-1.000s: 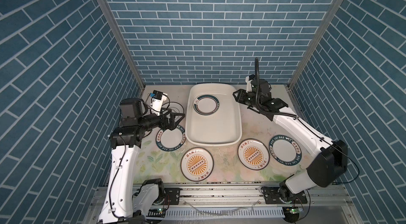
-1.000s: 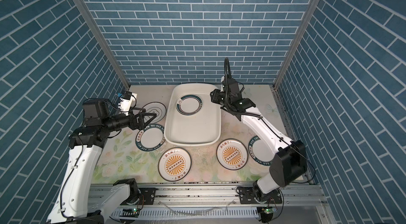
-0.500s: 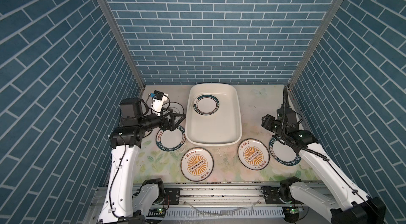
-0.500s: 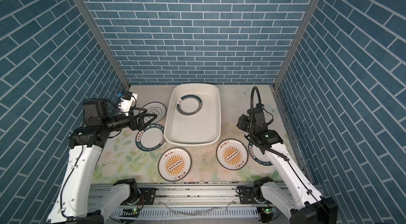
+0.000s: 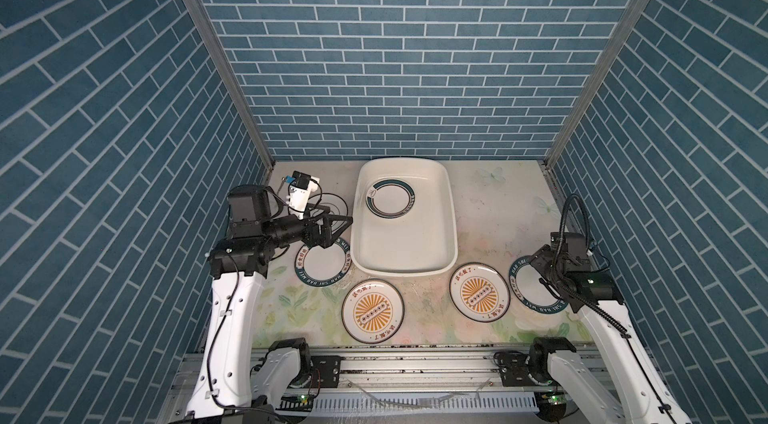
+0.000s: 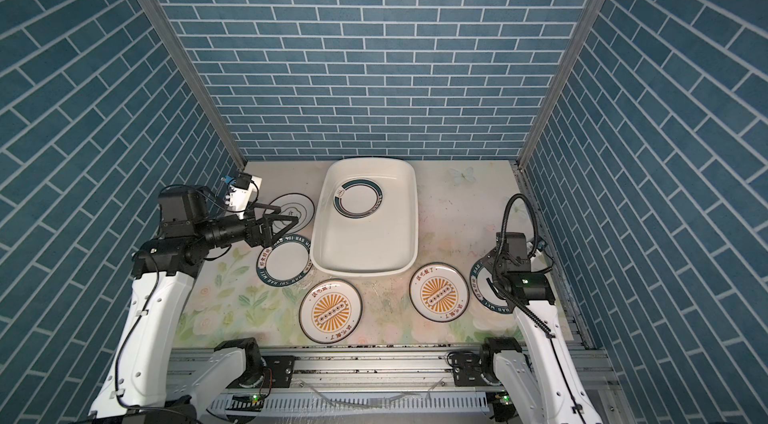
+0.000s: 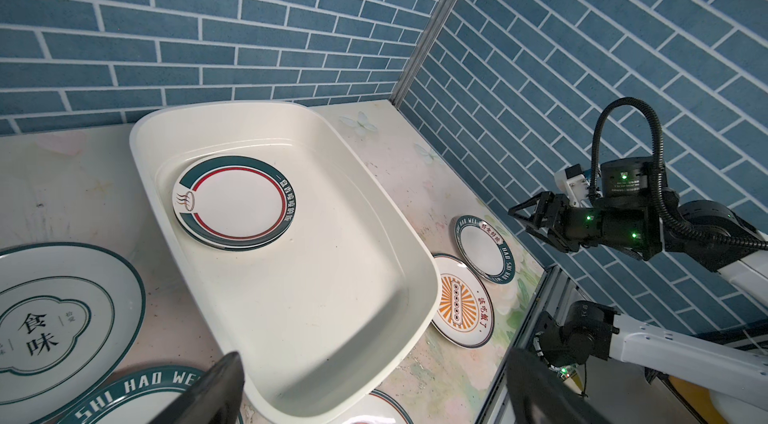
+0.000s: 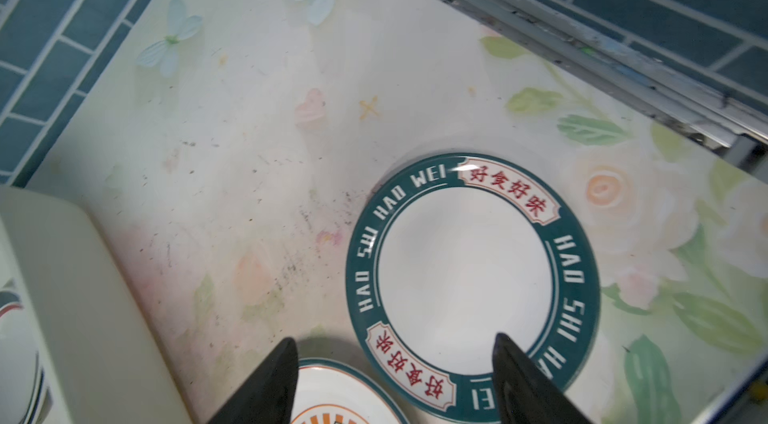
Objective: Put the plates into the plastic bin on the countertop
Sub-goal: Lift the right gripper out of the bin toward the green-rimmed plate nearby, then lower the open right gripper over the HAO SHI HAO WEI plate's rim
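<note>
- Both top views: the left gripper (image 5: 338, 231) hangs with its jaws spread as wide as they go and nothing in them. Its tips are just short of the plastic bin (image 5: 403, 251).
- The left lettered plate (image 5: 324, 273) lies flat right under that gripper. The black-ring plate (image 6: 301, 203) is just past it on the back-wall side.
- Same views: the right gripper (image 5: 537, 270) sits low over the right lettered plate (image 5: 523, 291), well away from the bin. A sunburst plate (image 5: 479, 291) is just beside it, and the second sunburst plate (image 5: 372, 311) lies between the two grippers.
- Left wrist view: the left gripper's fingers (image 7: 208, 393) stand wide apart and empty, with the bin's near corner showing between them. Farther ahead, inside the bin, the red-lined plate (image 7: 237, 203) lies flat, and it looks like another one is under it. Across the tabletop (image 7: 62, 176), the right gripper's jaws are clearly apart.
- Right wrist view: it's open and holding nothing. The right lettered plate is dead ahead, with its near rim falling between the fingers (image 8: 528, 380). Can't tell if anything touches.
</note>
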Controlling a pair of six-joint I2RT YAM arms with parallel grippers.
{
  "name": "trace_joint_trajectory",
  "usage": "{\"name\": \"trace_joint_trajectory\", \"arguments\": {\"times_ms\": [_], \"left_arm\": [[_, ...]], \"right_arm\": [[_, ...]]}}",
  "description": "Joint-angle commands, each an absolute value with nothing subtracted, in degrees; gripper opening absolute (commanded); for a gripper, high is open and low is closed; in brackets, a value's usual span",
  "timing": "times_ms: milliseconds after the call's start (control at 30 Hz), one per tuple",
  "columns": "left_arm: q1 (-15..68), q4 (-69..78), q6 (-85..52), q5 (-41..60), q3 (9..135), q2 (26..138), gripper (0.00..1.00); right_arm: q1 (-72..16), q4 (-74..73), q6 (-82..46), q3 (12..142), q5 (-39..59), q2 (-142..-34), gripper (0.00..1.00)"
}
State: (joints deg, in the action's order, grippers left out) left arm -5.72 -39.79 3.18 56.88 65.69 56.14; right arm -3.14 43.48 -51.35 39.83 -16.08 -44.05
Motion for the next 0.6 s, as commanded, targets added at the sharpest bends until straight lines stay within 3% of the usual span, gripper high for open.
{"name": "trace_joint_trajectory", "arguments": {"times_ms": [0, 367, 567], "left_arm": [[-5.8, -40.4, 2.9, 58.1, 66.2, 56.6, 1.00], [-5.8, -41.0, 2.9, 58.1, 67.2, 57.9, 0.99], [-5.8, -41.1, 2.9, 57.9, 67.2, 58.0, 1.00]], "right_arm": [[-0.6, 48.4, -55.6, 39.0, -20.5, -43.1, 0.74], [12.4, 43.4, -51.8, 35.5, -6.1, -48.4, 0.75], [18.8, 43.3, -49.4, 33.5, -3.4, -47.4, 0.75]]}}
